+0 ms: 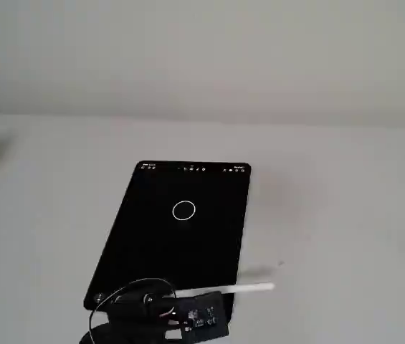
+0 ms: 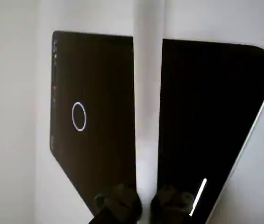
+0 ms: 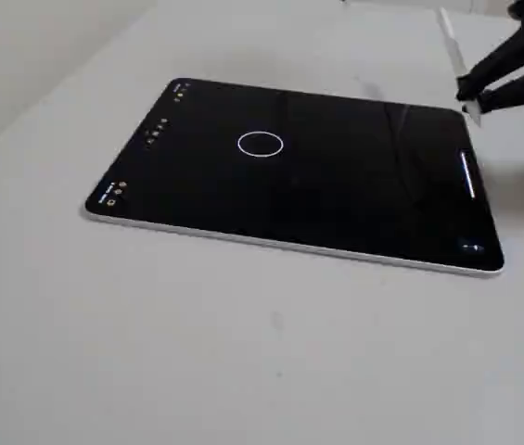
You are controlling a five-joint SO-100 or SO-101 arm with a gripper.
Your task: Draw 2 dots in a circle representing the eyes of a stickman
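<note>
A black tablet [image 1: 152, 244] lies flat on the pale table. The circle [image 1: 183, 210] is a thin white ring on its screen, also seen in the wrist view [image 2: 79, 116] and in the other fixed view [image 3: 261, 143]. No dots show inside it. My gripper [image 1: 188, 297] is at the tablet's near short edge, shut on a white stylus [image 1: 245, 289] that points sideways past the tablet's long edge, above the surface. In the wrist view the stylus [image 2: 148, 93] runs up the middle between my fingers [image 2: 122, 205]. My gripper [image 3: 473, 97] is far from the ring.
Small white toolbar icons [image 1: 195, 169] line the tablet's far short edge. A short white bar [image 3: 468, 174] glows on the screen near my gripper. The pale table [image 3: 243, 352] spreads around the tablet, with a wall behind it [image 1: 202, 50].
</note>
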